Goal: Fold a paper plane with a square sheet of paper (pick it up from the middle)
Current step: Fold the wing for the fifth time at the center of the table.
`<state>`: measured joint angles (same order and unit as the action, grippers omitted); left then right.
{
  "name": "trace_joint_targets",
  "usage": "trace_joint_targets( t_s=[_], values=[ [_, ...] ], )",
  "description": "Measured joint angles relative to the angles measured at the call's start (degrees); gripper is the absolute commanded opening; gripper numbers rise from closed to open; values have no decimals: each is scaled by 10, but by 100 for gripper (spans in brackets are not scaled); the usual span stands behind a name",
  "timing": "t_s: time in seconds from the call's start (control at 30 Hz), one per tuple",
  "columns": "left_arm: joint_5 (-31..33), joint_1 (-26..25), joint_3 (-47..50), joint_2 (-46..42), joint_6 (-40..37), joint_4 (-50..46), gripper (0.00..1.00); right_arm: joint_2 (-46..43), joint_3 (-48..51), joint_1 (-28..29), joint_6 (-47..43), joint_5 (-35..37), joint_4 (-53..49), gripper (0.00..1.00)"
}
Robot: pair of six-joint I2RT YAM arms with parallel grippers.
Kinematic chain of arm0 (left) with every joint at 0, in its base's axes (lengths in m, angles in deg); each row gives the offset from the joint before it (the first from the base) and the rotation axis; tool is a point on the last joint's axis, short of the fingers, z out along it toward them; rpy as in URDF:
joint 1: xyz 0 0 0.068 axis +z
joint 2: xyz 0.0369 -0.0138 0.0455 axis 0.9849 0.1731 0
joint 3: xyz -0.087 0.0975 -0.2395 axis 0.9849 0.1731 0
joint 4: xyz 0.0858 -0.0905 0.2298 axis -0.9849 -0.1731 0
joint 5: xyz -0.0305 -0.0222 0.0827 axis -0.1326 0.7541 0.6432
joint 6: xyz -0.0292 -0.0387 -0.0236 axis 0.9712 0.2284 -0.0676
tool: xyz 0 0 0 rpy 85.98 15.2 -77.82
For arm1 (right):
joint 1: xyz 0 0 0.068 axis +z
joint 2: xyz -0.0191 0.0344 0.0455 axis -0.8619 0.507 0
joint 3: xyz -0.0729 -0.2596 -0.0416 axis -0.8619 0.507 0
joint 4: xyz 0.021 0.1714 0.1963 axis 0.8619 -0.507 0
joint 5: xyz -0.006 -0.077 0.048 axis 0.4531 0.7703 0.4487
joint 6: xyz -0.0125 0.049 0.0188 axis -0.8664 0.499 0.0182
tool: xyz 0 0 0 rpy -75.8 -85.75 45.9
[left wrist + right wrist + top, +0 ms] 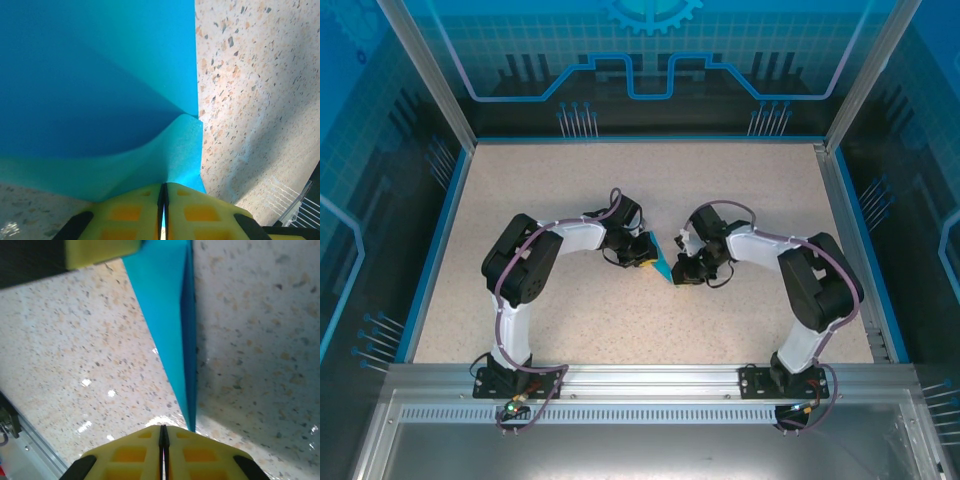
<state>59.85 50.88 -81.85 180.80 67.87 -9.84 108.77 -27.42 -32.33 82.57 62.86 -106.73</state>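
Observation:
The bright blue sheet of paper lies folded at the middle of the table, between the two grippers. In the left wrist view the paper shows a diagonal crease, and a lifted flap runs into my left gripper, which is slightly open. In the right wrist view the paper tapers to a narrow point with one raised edge. That point ends beside the right finger of my right gripper, whose jaws are slightly open with nothing visible between them. A yellow finger of the left gripper sits at the paper's far end.
The speckled beige table is bordered by blue edging and dark walls with blue patterns. An aluminium rail with both arm bases runs along the near edge. The two arms bend inward toward the centre.

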Motion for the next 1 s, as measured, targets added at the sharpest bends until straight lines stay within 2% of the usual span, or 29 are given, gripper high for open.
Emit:
trace_joint_targets(
  t_s=[0.4, 1.0],
  values=[
    [0, 0, 0, 0, 0, 0, 13, 77, -53, 1, 6, -11, 19, 11],
    [1, 0, 0, 0, 0, -1, 12, 62, -14, 0, -15, -21, 26, 10]
  ],
)
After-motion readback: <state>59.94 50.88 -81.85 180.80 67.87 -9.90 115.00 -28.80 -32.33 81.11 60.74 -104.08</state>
